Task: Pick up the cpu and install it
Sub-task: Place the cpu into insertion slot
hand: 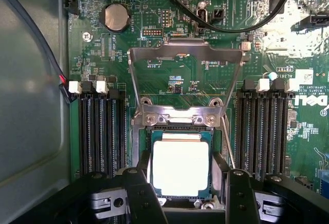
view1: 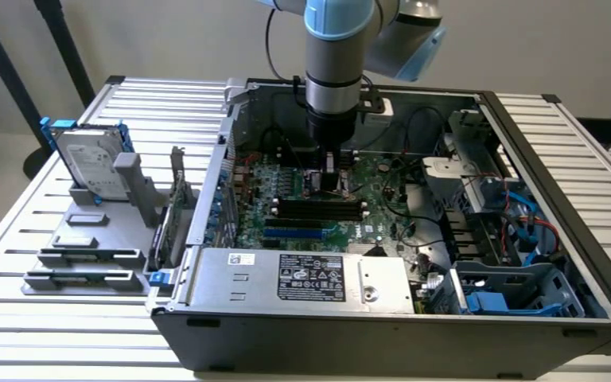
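The cpu [hand: 180, 167], a small square chip with a bright silvery top and a thin dark rim, lies flat in the motherboard socket in the wrist view. The socket's metal retaining frame [hand: 185, 54] is swung up and open behind it. My gripper [hand: 187, 198] hangs directly over the chip, one black finger [hand: 141, 196] on each side, and a dark gap shows between the chip and the other finger [hand: 239, 193]. The jaws stand open and wide. In the exterior view the gripper [view1: 334, 185] reaches straight down into the open computer case, onto the green motherboard [view1: 380, 191].
Black memory slots [hand: 100, 131] flank the socket, with more on the other side [hand: 264, 131]. Black cables [hand: 231, 23] arch over the board. Inside the case sit a silver power supply [view1: 305, 278] and blue drive bays [view1: 496, 298]. A hard drive [view1: 88, 163] stands in a grey holder on the exterior view's left.
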Robot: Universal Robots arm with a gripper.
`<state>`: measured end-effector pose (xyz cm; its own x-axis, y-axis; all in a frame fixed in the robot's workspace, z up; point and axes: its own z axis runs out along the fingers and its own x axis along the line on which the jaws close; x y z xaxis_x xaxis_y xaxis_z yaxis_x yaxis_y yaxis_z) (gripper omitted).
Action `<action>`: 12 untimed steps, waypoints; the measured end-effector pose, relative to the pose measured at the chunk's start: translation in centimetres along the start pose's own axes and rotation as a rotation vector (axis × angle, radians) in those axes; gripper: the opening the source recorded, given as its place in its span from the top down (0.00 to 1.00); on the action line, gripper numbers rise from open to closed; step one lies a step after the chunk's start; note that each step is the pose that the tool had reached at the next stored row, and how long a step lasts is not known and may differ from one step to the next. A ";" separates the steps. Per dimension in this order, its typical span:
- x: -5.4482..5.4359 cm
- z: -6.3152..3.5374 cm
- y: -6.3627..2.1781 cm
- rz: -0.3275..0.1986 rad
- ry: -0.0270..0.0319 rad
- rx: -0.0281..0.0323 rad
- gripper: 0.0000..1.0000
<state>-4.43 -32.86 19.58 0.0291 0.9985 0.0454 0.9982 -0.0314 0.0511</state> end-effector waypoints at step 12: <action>0.0 -0.01 0.00 0.000 0.0003 -0.0002 0.31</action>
<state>-4.43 -32.86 19.59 0.0292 0.9985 0.0457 0.9982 -0.0315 0.0513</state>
